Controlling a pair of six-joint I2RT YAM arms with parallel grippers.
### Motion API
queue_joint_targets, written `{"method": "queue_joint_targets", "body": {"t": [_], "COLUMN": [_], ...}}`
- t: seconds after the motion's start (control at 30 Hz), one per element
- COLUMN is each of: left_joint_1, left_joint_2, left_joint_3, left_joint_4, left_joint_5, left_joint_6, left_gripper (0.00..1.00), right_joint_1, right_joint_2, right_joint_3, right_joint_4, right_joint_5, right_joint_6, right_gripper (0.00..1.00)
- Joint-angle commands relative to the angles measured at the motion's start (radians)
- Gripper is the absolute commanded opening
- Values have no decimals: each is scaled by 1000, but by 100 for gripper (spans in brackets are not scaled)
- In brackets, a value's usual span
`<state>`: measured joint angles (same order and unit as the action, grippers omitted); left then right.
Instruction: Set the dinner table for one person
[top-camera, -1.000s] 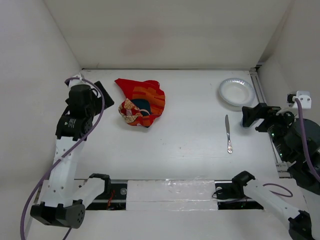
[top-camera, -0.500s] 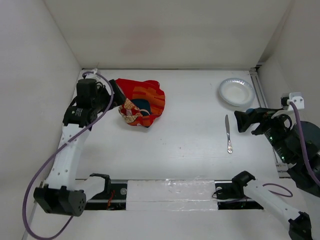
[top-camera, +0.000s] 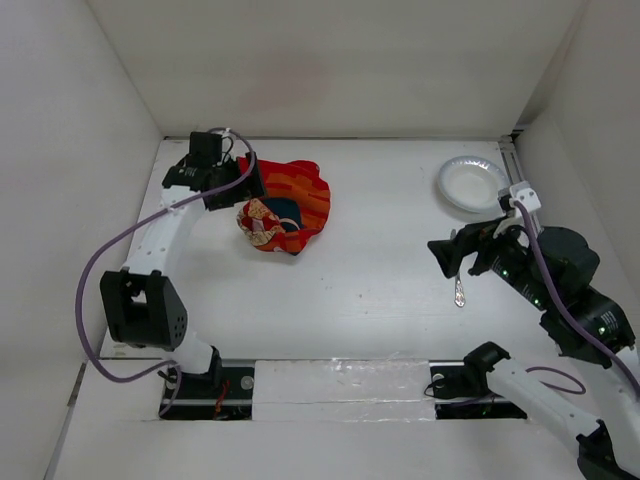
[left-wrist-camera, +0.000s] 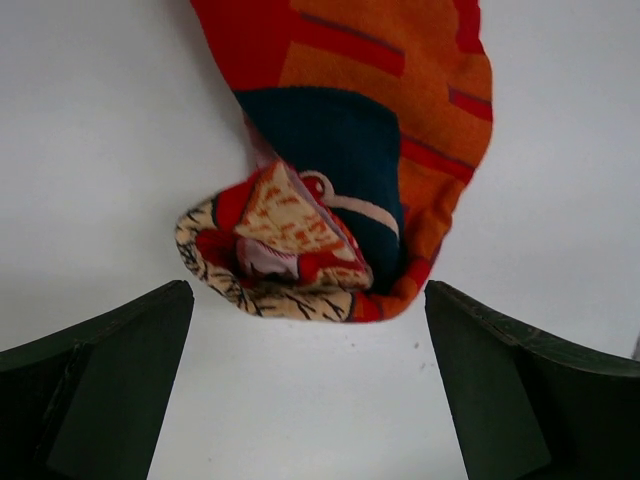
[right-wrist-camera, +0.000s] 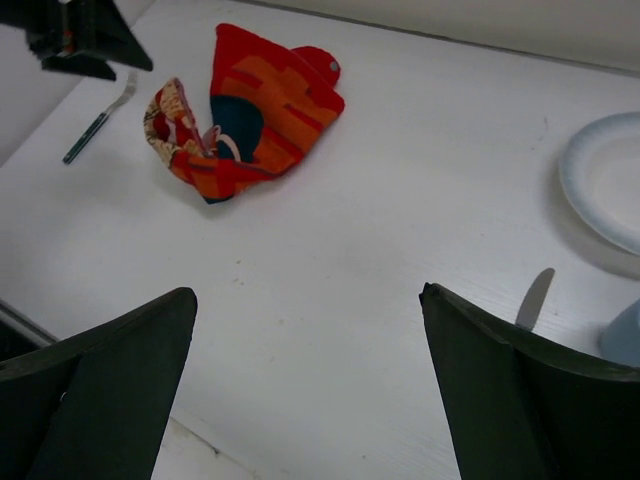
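Observation:
The white dinner table (top-camera: 370, 270) carries a crumpled red and orange cloth placemat (top-camera: 283, 205) at the back left. My left gripper (top-camera: 247, 183) is open and empty at the cloth's left edge. In the left wrist view its fingers (left-wrist-camera: 110, 370) flank the cloth's rolled end (left-wrist-camera: 300, 250). A white plate (top-camera: 472, 183) sits at the back right. A knife (top-camera: 459, 292) lies below it, partly hidden under my right gripper (top-camera: 446, 256), which is open and empty above the table. The right wrist view shows the knife blade (right-wrist-camera: 533, 298) and the plate (right-wrist-camera: 605, 180).
A fork (right-wrist-camera: 98, 122) with a dark handle lies left of the cloth in the right wrist view, below the left gripper (right-wrist-camera: 85, 35). A pale blue object (right-wrist-camera: 625, 340) shows at that view's right edge. White walls enclose the table on three sides.
My left arm has swung from the table's left edge to the back, bringing its gripper to the cloth. My right arm has moved left, over the knife.

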<state>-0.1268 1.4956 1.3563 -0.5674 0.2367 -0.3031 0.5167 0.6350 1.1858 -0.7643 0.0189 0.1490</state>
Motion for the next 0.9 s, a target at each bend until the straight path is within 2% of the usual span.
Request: {"method": "queue_joint_targets", "body": {"t": [0.0,0.13,0.27,0.4,0.57,0.67,0.87], "left_joint_1": [0,0,0,0,9,9,9], "left_joint_2": [75,158,202,203,213,273,275], "left_joint_3": [118,161,170,161,124,136,136], "left_joint_4": [-60,-39,12,61,103,89,89], "left_joint_5": [-106,-137,24,108,135,161,151], "left_joint_6": [82,133,176,214,225,236,236], "left_gripper": [99,99,96,96,96,89,80], "right_joint_1": [-4,-4,-4,-4,-4,-4,-4], "right_joint_2": [-6,23,23,0,-9,0,0], "right_joint_3": [-15,-26,-37,-55,-74,-74,-74], "right_joint_4": [111,111,88,88,99,109,109], "right_joint_5": [-137,-188,-211,-234,-258,-280,-289], "right_joint_6": [-22,-57,-75,-84,-85,-85,-94], "right_gripper": [100,100,100,100,100,100,100]}}
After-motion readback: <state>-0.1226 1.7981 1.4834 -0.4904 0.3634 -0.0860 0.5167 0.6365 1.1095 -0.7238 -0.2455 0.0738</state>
